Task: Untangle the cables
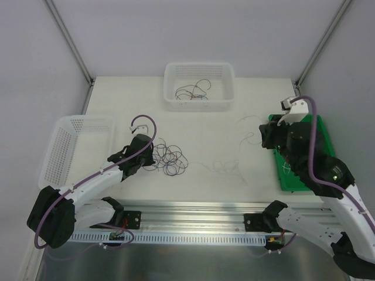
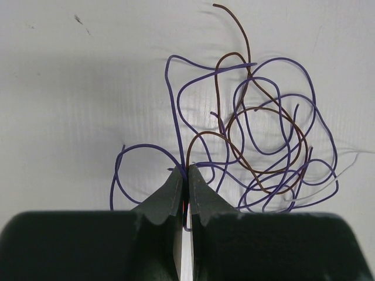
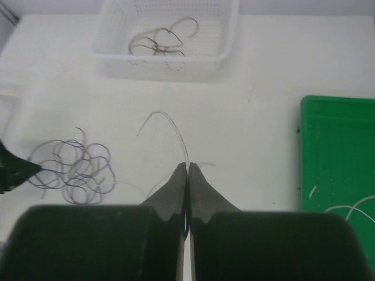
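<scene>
Left tool [image 2: 184, 175]: pinched shut on a purple cable [image 2: 176, 126] at the left edge of the tangle [image 1: 168, 158] on the counter [image 1: 205, 132].
Right tool [image 3: 187, 170]: closed on the white cable [image 3: 176, 139], right of the tangle.
Risk: interlocked loops could cinch tight if pulled.
Far basket [image 1: 199, 105]: held more cables.

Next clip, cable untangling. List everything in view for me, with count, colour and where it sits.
tangle: one bunch, purple and brown cables, table left of centre
white cable: one, white, table right of centre
basket cables: small bunch, dark, inside the far basket
far basket: one, white, far edge centre
left basket: one, white, left edge
green tray: one, green, right edge, white wire bits on it
table: one, white
left gripper: one, black, shut on a purple cable of the tangle
right gripper: one, black, shut on the white cable
</scene>
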### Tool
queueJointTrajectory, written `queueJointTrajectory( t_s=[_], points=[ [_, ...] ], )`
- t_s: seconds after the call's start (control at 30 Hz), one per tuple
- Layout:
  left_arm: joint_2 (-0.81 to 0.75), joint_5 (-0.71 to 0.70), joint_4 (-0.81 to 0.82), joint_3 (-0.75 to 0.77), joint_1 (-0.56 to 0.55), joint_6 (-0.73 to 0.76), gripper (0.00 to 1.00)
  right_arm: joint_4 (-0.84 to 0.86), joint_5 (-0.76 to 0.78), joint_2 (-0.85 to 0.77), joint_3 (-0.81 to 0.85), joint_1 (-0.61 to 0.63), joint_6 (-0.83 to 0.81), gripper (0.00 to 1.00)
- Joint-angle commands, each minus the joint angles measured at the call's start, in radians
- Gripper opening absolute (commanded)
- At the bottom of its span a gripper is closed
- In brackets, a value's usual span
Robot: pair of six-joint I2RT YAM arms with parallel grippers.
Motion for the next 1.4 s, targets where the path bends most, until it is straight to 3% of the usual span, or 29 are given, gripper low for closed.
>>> queueJointTrajectory(
  t_s=[0.0,0.13,0.17,0.3,0.4,0.5,0.7,1.0,1.37],
  points=[
    [-0.023,0.01,0.0,0.016,0.013,0.016,0.0,-0.016,0.129,-0.007,-0.093,-0.022,-0.012,0.01],
    [-0.026,0.089,0.002,0.03,0.012,0.012,0.28,-0.045,0.078,0.009,-0.111,-0.041,0.018,0.01],
    [-0.029,0.113,0.007,0.039,0.012,0.036,0.45,-0.044,0.063,0.017,-0.11,-0.041,0.021,0.01],
    [-0.056,0.332,0.077,0.07,-0.013,0.126,0.78,-0.056,-0.021,0.048,-0.046,-0.041,0.011,0.01],
    [-0.064,0.411,0.173,0.085,-0.066,0.223,0.92,-0.07,-0.058,0.071,-0.006,-0.041,0.004,0.01],
    [0.011,0.446,0.318,0.11,-0.186,0.343,0.93,-0.067,-0.126,0.081,0.027,-0.039,0.001,0.01],
    [0.239,0.647,0.557,0.185,-0.221,0.387,0.86,-0.059,-0.271,0.081,0.051,-0.041,-0.028,0.01],
    [0.546,0.842,0.684,0.381,-0.292,0.475,0.8,-0.038,-0.402,0.063,0.074,-0.041,-0.02,0.01],
    [0.741,0.931,0.714,0.504,-0.341,0.618,0.76,-0.016,-0.496,0.049,0.053,-0.041,0.015,0.01]
  ],
)
